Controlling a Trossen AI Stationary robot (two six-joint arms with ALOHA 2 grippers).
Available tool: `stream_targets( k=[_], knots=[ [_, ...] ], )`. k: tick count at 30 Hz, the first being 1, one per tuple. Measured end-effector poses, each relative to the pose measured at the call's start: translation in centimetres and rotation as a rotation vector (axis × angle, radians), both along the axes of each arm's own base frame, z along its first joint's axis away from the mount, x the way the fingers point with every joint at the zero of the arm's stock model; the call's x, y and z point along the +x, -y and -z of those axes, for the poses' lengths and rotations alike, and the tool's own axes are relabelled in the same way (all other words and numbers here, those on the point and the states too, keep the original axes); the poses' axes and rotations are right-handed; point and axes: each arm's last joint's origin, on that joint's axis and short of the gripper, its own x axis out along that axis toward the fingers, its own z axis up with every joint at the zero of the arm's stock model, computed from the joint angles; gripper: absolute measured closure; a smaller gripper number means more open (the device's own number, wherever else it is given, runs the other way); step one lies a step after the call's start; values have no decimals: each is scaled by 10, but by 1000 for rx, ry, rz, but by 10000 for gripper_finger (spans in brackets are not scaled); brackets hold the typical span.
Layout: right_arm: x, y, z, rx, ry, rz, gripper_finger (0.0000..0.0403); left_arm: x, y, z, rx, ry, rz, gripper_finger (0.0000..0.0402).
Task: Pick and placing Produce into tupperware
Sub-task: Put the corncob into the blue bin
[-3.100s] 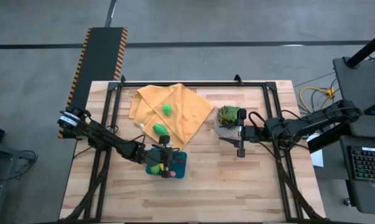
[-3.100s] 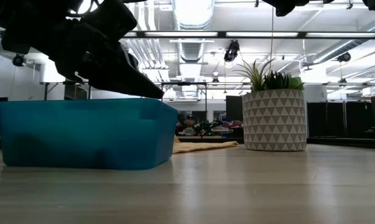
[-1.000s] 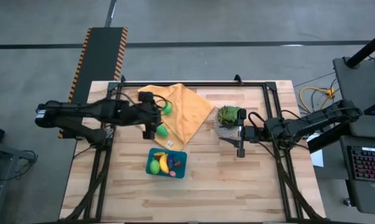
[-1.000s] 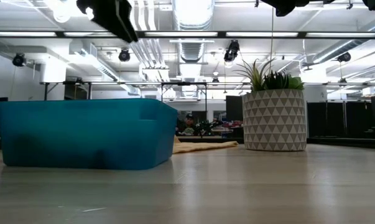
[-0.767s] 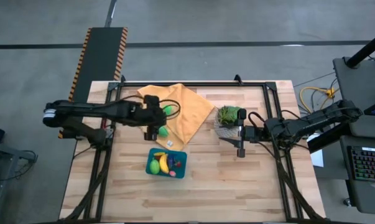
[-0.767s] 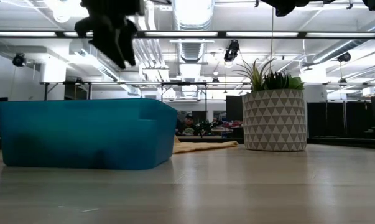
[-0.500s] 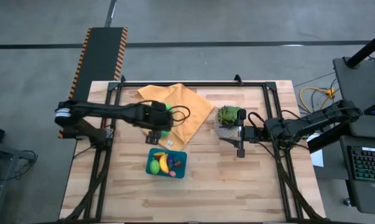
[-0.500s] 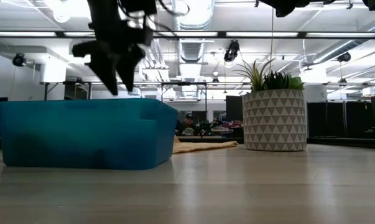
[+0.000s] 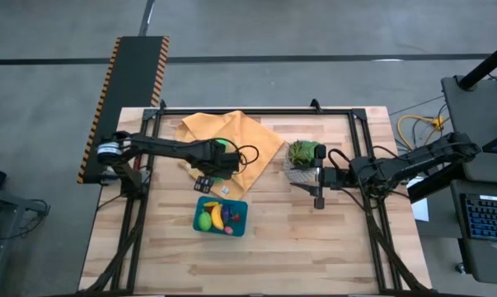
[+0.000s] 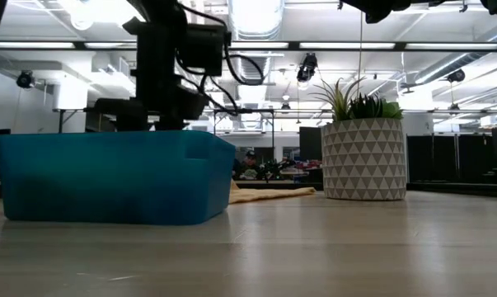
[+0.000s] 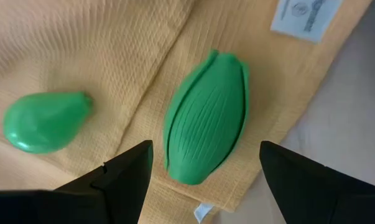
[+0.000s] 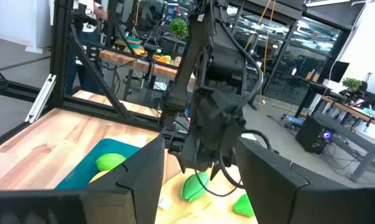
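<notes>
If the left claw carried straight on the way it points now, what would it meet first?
Most likely the ribbed green vegetable lying on the orange cloth; it sits between the open left claw's fingers, though the remaining gap is unclear.

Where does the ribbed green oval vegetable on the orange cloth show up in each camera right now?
High view: not visible; the left pincer hangs over that cloth edge.
Low view: not visible, hidden behind the teal rectangular plastic container.
Left wrist view: the ribbed green oval vegetable lies centre frame, between the open fingers.
Right wrist view: low centre, under the left arm.
Shared landmark: the orange-yellow cloth.
</notes>
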Motion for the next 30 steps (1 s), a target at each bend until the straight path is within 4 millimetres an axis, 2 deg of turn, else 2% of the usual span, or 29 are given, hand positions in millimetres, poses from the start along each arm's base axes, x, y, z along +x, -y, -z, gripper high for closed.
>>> stream_targets(
  k=[7, 15, 24, 30],
  knots=[
    [0, 0, 0, 0, -1, 0, 211, 4, -5, 14, -75, -45, 41, 123],
    [0, 0, 0, -1, -2, 0, 211, 7, -8, 24, -78, -91, 92, 123],
    [0, 0, 0, -1, -3, 0, 211, 11, -15, 27, -52, -65, 79, 123],
    [0, 0, 0, -1, -3, 0, 211, 14, -16, 36, -56, -87, 80, 123]
  ],
)
